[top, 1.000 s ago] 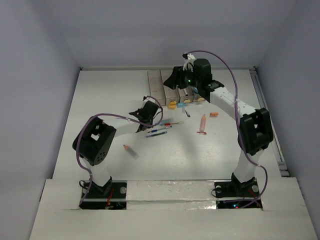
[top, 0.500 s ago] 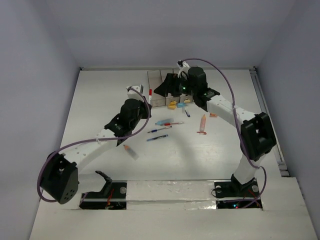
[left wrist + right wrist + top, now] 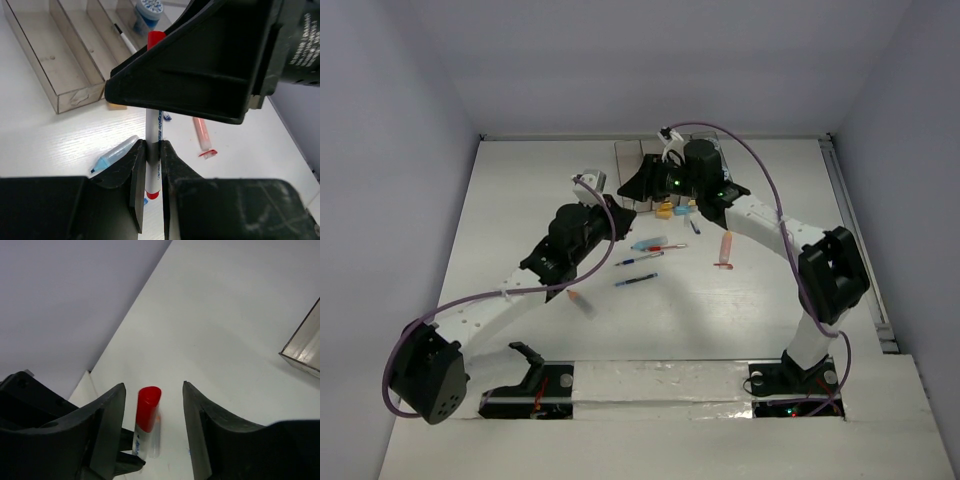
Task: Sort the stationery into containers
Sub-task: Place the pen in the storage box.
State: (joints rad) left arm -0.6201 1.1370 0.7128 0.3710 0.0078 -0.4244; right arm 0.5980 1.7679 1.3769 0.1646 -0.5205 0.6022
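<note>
- The left gripper [image 3: 152, 150] is squeezed tight on a white pen with a red cap [image 3: 154, 122]. It holds the pen straight up in the air, near the front of the bins [image 3: 65, 75].
- The right gripper [image 3: 152, 390] hangs over the top of that pen. Its two fingers are apart, one on each side of the red cap, and they do not touch it.
- It looks like the pen is about to go from one gripper to the other, but that is only a guess.
- Some things are already put away. A blue and white roll [image 3: 150, 7] sits in one bin, and a black and white pen [image 3: 125, 41] lies in the bin next to it.
- A lot is left. On the table [image 3: 520, 200] lie thin pens [image 3: 638, 261], a blue stick [image 3: 112, 157], a pink stick [image 3: 201, 132], an orange stick [image 3: 578, 298] and small yellow erasers [image 3: 665, 210].
- So the job seems less than half done.
</note>
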